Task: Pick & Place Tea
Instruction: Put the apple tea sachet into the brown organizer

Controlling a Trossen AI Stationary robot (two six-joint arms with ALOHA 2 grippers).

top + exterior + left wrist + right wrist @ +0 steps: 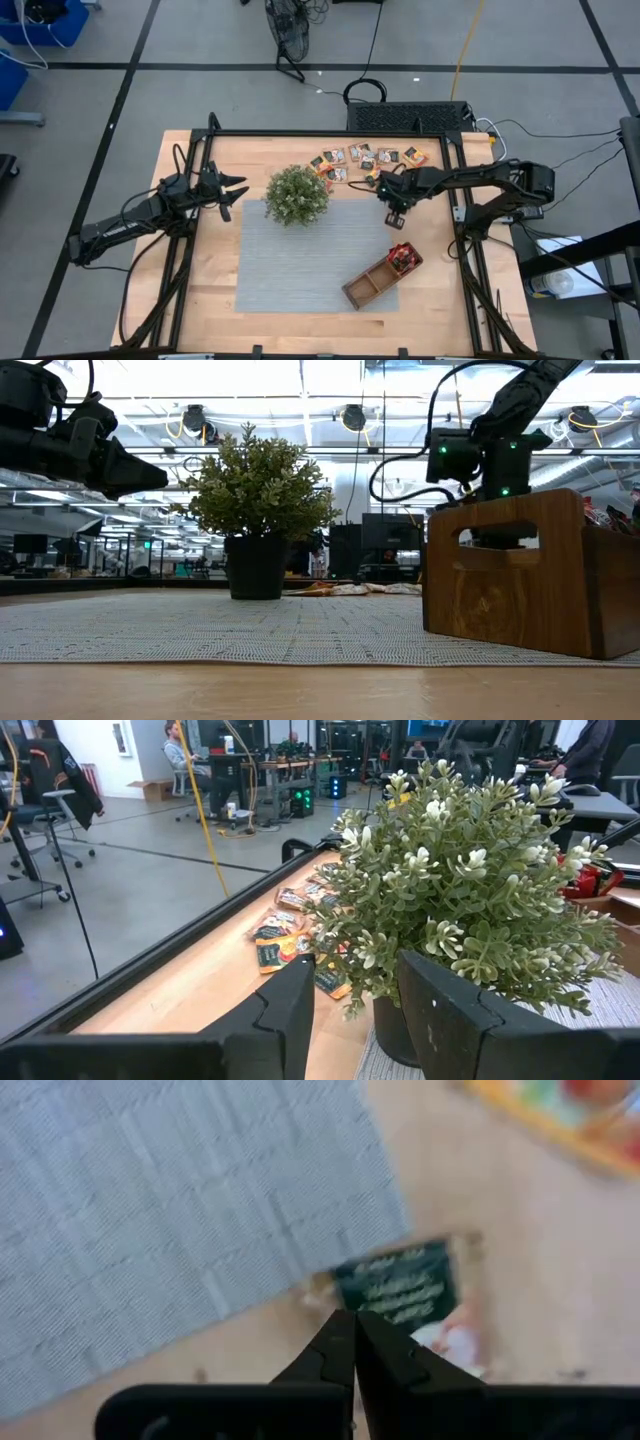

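Observation:
Several tea sachets lie flat on the wood by the table's far edge; they also show in the left wrist view as sachets. One sachet with a dark green label lies on the wood beside the grey mat's edge, straight under my right gripper. That gripper points steeply down with its fingers shut and nothing between them. A few red sachets lie in one end compartment of the wooden tray. My left gripper waits open and level, left of the plant.
The potted plant stands on the grey mat, between the two arms. The tray lies slantwise on the mat's near right corner. A black frame rail runs along the table's far edge behind the sachets.

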